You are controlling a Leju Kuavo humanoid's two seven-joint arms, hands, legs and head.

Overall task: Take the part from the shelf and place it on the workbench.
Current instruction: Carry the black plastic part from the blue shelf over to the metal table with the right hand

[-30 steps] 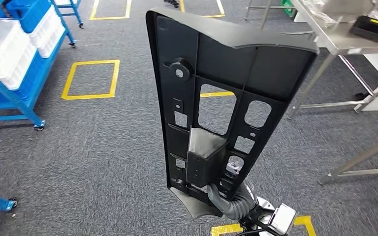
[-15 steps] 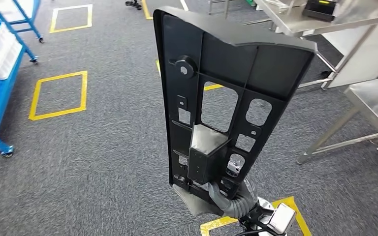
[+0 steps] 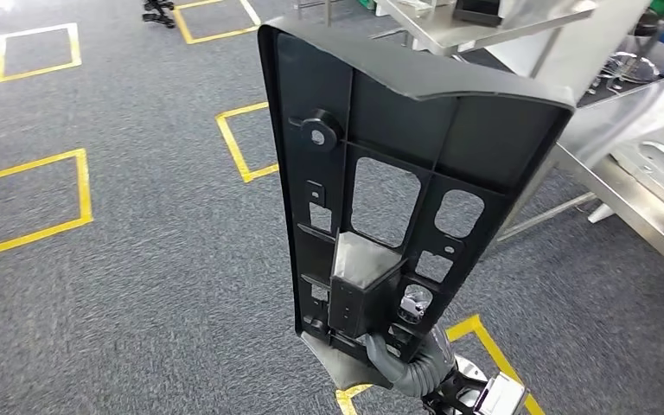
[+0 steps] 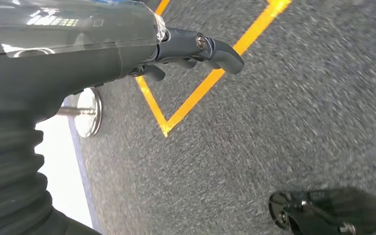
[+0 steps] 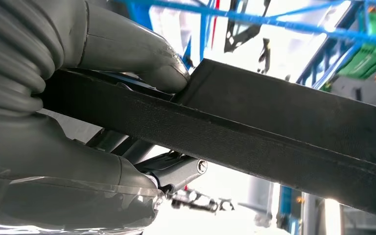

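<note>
Fingers [image 5: 147,61] of the right hand [image 5: 78,117] are clamped on the lower end of the part [image 3: 398,181], thumb pressed on one face and the rest wrapped under the other, so it's properly gripped and not just resting there. In the head view the right hand [image 3: 402,363] is seen low down under the part's bottom edge, and the long black panel is carried upright and tilted a bit away from the body, probably so the ribbed, cut-out back can be watched and the top kept off the floor while it's being walked over. The left hand [image 4: 196,49] is held off to the side above the grey carpet [image 3: 138,285] with nothing in it, fingers loosely curled but apart, likely kept free for balance or a later assist. Beyond the part, the steel workbench [image 3: 648,199] is seen off to the right, near but not yet under the part, with yellow floor markings [image 3: 30,203] taped around. So the part is judged to be off the shelf and mid-carry; the set-down hasn't been done yet
</note>
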